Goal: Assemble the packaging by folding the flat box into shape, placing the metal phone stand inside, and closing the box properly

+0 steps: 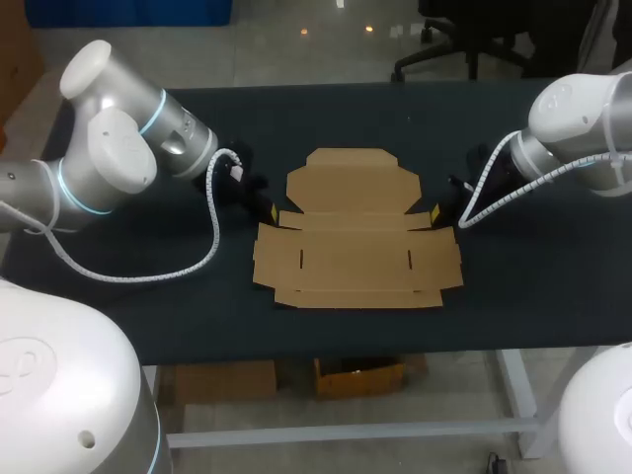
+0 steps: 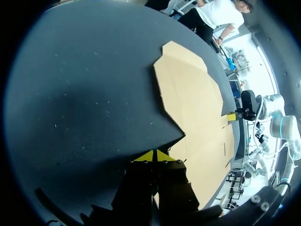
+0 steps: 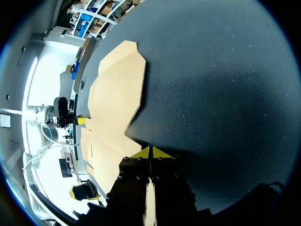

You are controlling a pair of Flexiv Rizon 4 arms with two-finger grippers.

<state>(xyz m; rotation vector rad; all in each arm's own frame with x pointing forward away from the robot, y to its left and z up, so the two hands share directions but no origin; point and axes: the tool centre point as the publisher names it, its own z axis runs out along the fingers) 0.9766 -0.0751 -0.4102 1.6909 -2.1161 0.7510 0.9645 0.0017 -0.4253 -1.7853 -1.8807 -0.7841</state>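
Dark table [image 1: 148,286]: runs across the middle band of the head view, edge to edge. Left arm [image 1: 109,158]: comes in from the upper left of the frame, white, coiled cable looping below, angles down toward centre. Right arm [image 1: 578,123]: comes in from the upper right, same sort of cable, angles toward centre from the other side. Flat box [image 1: 351,237]: lies unfolded at centre frame, plain brown card. Lid panel with clipped corners toward the top of the frame, wider base panel with side flaps and two short slits toward the bottom; all panels down on the table. Left gripper [image 1: 272,211]: sits low at the box's left edge, at the notch where lid panel meets base panel; touching the card or just short of it, cannot tell. In the left wrist view shows yellow tips pressed together, clenched with nothing between, card edge just ahead and beside. Right gripper [image 1: 435,214]: sits at the matching notch on the box's right edge; contact likewise unclear. In the right wrist view shows tips closed tip to tip, nothing held, card ahead and to one side. Across the card in each wrist view: the other arm's yellow tip at the far edge.
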